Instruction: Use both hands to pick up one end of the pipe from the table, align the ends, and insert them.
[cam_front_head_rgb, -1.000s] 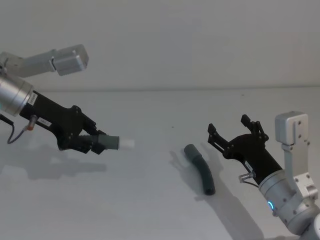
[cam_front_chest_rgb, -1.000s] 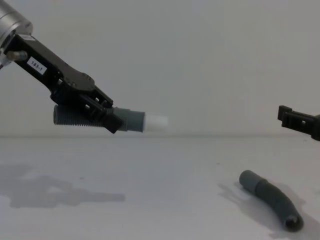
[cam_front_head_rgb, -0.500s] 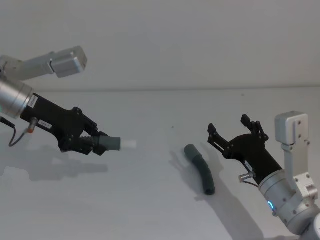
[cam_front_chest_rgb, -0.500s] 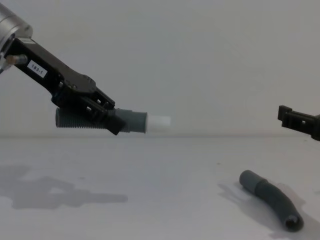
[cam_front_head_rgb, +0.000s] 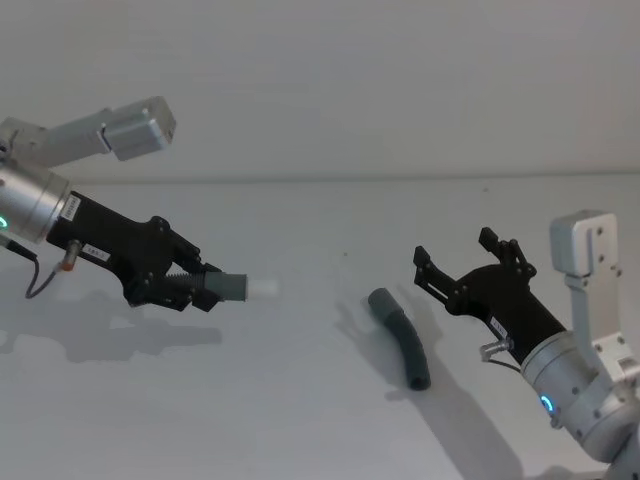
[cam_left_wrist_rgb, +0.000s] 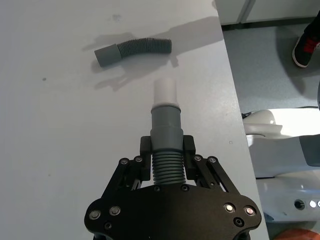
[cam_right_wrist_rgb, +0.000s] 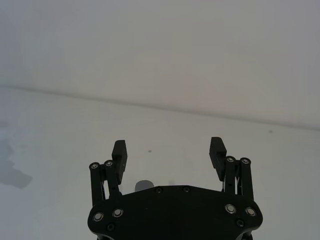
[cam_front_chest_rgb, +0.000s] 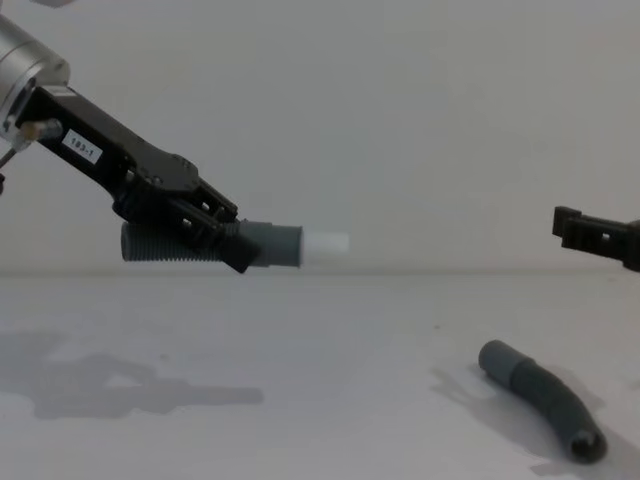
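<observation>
One pipe piece near right gripper

The held hose piece is ribbed dark grey, its cuff smooth grey, its tip white. The left gripper and right gripper are black; the table white.

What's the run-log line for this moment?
left gripper: shut on white-tipped hose, aloft | right gripper: jaws open, empty | second hose: on table

Head cam looks fwd/down, chest cam low across table; both share lying pipe piece.
</observation>
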